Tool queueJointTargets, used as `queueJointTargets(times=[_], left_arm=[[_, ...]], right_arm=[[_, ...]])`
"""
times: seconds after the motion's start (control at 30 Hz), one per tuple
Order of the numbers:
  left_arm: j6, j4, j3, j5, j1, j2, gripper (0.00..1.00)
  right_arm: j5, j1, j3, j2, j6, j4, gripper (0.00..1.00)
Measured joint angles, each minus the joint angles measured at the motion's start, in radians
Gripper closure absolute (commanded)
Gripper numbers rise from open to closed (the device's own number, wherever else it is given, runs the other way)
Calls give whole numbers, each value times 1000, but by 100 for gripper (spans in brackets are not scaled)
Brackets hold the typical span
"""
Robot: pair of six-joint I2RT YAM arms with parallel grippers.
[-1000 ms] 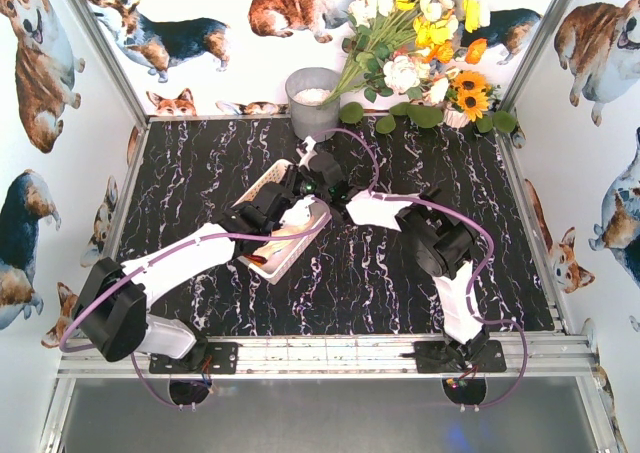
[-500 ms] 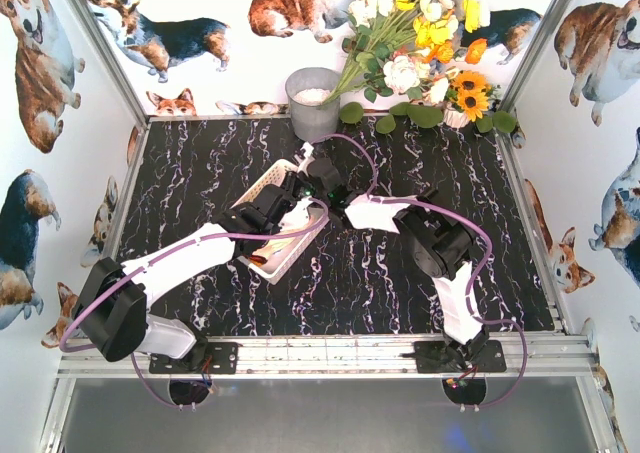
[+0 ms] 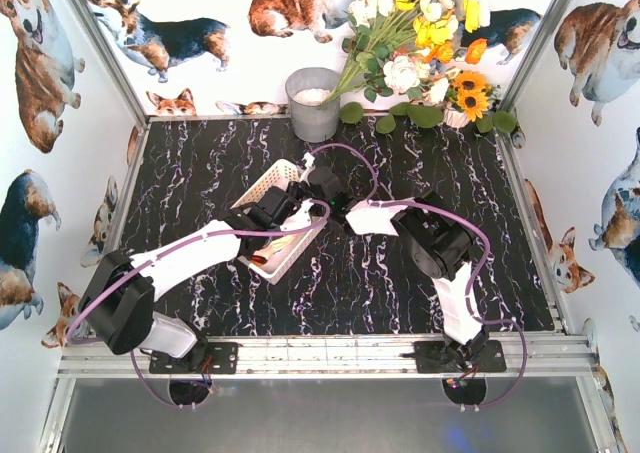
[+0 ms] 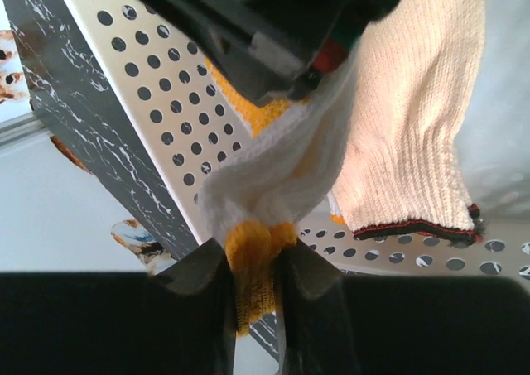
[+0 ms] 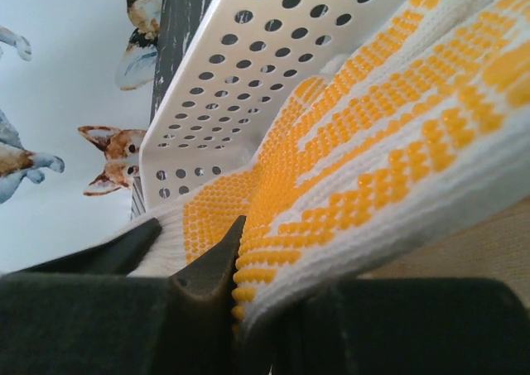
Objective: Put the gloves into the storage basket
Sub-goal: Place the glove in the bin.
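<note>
Black marbled counter (image 3: pixel 400 283) carries the white perforated storage basket (image 3: pixel 262 185) near its centre, and we find both arms meeting over it. The left gripper (image 4: pixel 251 267) pinches a yellow knit cuff (image 4: pixel 248 241); a cream glove (image 4: pixel 414 118) lies beside it, inside the basket. The right gripper (image 5: pixel 257 292) is clamped on a white glove (image 5: pixel 373 143) with orange-yellow dots, just beside the basket wall.

Corgi-printed white walls (image 3: pixel 250 68) enclose a black marbled tabletop (image 3: pixel 200 163), flowers (image 3: pixel 415 33) behind.
</note>
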Motion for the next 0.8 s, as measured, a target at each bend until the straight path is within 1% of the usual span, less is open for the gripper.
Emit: queueJointTargets(times=[0.13, 0.4, 0.53, 0.67, 0.8], left_arm=[[-19, -19, 0, -15, 1, 15, 72], [-41, -90, 0, -69, 8, 38, 54], [-54, -108, 0, -89, 8, 37, 53], [-66, -113, 0, -108, 8, 25, 57], [-72, -113, 0, -110, 8, 8, 58]], right_arm=[[3, 0, -17, 0, 0, 1, 100], [11, -1, -58, 0, 1, 1, 100], [23, -1, -58, 0, 9, 5, 100], [53, 3, -59, 0, 30, 16, 100], [110, 18, -76, 0, 64, 48, 100]])
